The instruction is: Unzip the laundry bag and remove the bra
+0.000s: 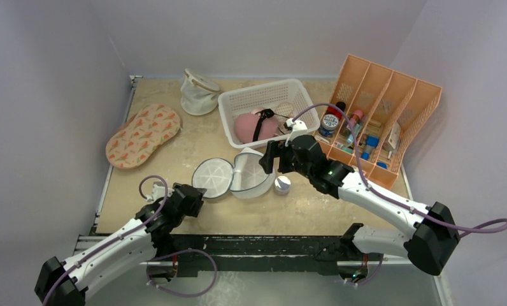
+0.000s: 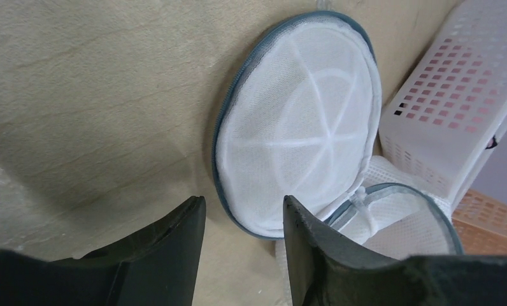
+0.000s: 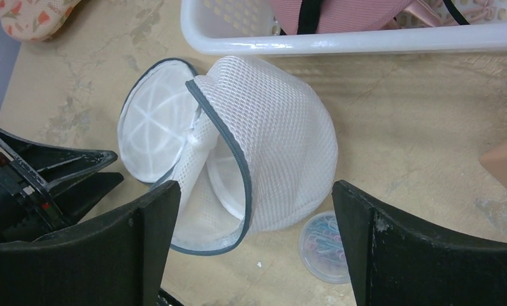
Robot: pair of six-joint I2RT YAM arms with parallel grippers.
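Your right gripper [image 1: 268, 159], spread and empty over the unzipped laundry bag [image 1: 251, 177] mid-bench, is nearer the bra [image 1: 248, 126], which lies just beyond in the basket [image 1: 228, 120] toward the far edge; the left gripper [image 1: 197, 194] is half open and closing.

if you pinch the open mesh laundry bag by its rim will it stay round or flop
Probably floppy: the laundry bag is thin mesh, though its body stands up round for now. Likely very light, since it looks empty inside. The hinged lid lies flat beside it and would probably dangle and swing when the bag is lifted.
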